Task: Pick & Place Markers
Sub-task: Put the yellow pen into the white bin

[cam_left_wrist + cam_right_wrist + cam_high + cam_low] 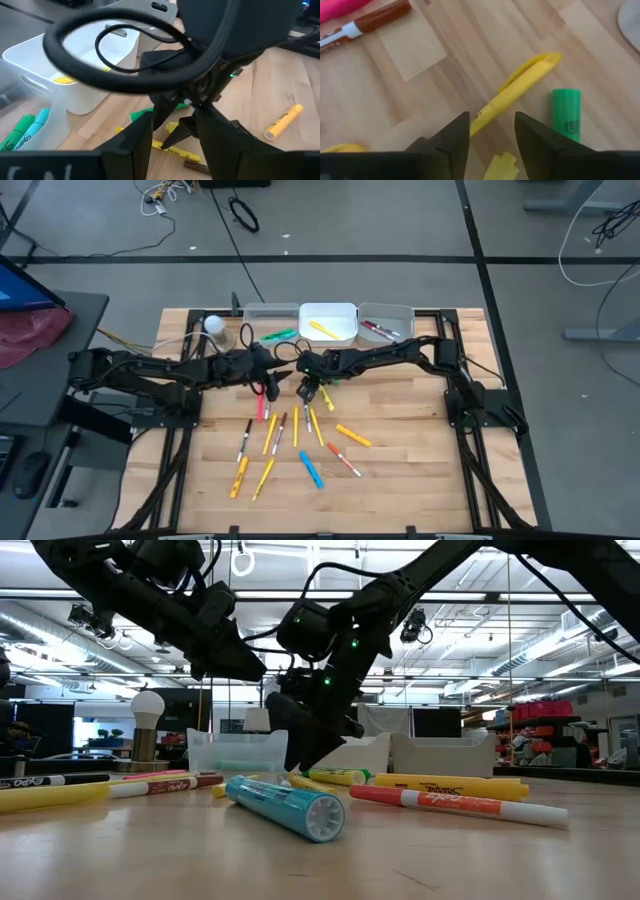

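Note:
Several markers in yellow, orange, blue and pink lie flat on the wooden table, near its middle. My right gripper is open and low over them. In the right wrist view its fingertips stand on either side of a yellow marker that lies flat beside a green marker. My left gripper is open just left of the right one and raised above the table. Its wrist view looks onto the right gripper and a yellow marker beneath it.
Three bins stand in a row at the far edge. The clear left one has green markers, the white middle one a yellow marker, and the clear right one red ones. A white bulb-shaped object stands left of them. The two grippers are close together.

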